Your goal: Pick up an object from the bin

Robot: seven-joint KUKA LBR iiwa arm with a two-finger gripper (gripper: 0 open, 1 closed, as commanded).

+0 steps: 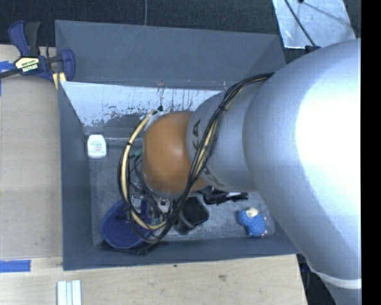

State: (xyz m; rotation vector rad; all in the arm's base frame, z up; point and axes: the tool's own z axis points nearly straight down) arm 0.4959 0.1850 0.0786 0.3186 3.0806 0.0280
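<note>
My gripper (142, 204) hangs low over the bin's front left part, mostly hidden under the arm's orange cover and cables. Just below and left of it lies a dark blue rounded thing (117, 231), close against the front wall. A black blocky thing (192, 213) lies right beside the gripper on its right. Whether the gripper touches either one I cannot tell.
A small white container with a label (96, 147) lies at the left wall further back. A light blue soft toy with a yellow spot (253, 222) sits at the front right. A thin black piece (226, 197) lies near it. The arm covers the bin's right and middle.
</note>
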